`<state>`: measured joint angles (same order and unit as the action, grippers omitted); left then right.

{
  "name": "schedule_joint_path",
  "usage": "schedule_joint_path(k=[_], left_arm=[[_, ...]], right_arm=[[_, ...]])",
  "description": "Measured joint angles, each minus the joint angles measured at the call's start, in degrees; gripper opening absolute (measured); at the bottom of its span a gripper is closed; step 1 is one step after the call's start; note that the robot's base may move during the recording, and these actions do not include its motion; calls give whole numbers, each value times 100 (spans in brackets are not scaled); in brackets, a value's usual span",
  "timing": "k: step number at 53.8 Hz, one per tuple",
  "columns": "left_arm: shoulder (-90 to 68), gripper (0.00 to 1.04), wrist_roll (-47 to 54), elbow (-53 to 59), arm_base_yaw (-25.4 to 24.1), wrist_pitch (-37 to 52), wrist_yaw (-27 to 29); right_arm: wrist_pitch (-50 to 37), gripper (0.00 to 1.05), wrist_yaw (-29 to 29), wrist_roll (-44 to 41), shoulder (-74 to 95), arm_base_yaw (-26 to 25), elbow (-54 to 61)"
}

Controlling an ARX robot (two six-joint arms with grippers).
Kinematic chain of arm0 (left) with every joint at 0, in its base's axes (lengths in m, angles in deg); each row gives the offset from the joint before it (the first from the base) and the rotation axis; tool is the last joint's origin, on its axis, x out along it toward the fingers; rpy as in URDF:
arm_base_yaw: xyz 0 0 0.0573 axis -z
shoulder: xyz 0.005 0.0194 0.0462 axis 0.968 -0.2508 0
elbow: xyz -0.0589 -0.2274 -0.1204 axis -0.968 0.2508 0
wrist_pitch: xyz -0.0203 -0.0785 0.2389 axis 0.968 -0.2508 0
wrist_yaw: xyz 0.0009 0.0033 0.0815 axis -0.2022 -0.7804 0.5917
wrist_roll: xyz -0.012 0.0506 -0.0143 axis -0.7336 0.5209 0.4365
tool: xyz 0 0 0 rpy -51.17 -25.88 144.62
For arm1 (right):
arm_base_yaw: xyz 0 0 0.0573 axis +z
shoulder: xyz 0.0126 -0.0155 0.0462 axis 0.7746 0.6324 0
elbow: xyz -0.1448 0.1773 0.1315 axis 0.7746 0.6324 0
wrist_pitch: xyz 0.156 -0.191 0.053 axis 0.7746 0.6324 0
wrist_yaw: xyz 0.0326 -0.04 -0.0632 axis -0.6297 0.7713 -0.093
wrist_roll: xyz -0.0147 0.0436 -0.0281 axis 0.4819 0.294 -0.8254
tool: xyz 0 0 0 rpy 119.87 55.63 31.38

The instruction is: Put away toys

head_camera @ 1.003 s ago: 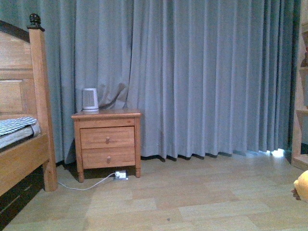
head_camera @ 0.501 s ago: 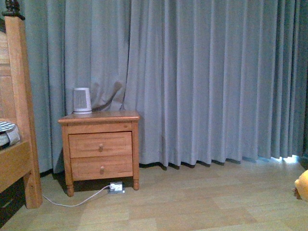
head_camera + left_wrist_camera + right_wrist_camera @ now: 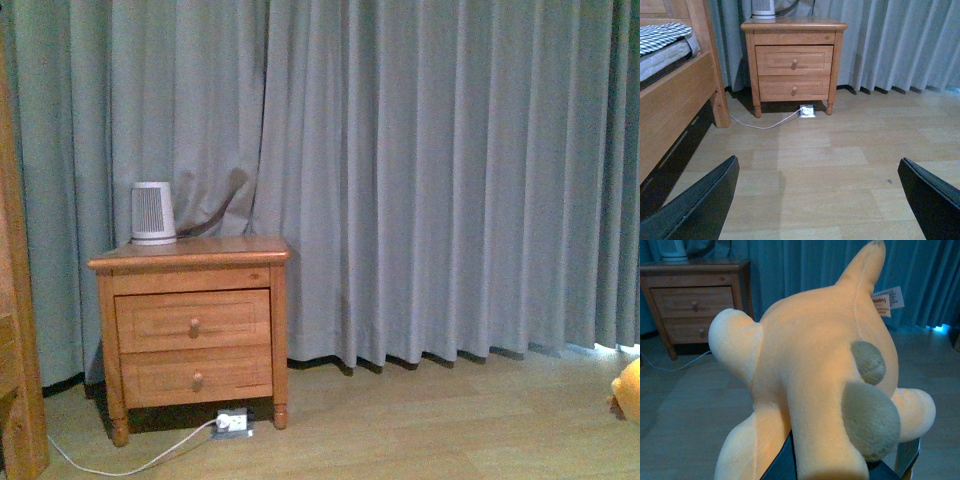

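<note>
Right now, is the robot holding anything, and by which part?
The right fingers grip the plush toy around its body; the left fingers hold nothing.

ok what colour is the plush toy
Orange-yellow plush toy, with two grey-brown nubs; shows best in the right wrist view.

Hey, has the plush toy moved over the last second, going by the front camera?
Yes. The plush toy has gone forward, toward the curtain: the curtain's hem now sits closer to it, while it keeps to the picture's right edge.
</note>
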<state>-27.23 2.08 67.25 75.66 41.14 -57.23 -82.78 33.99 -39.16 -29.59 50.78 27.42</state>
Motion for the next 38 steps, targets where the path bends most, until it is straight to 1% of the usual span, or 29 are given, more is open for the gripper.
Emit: schedule_joint_path(k=[38], left_arm=[[2,98,0,0,-2,0,4]], right_arm=[[0,7,-2,0,-2,0,0]])
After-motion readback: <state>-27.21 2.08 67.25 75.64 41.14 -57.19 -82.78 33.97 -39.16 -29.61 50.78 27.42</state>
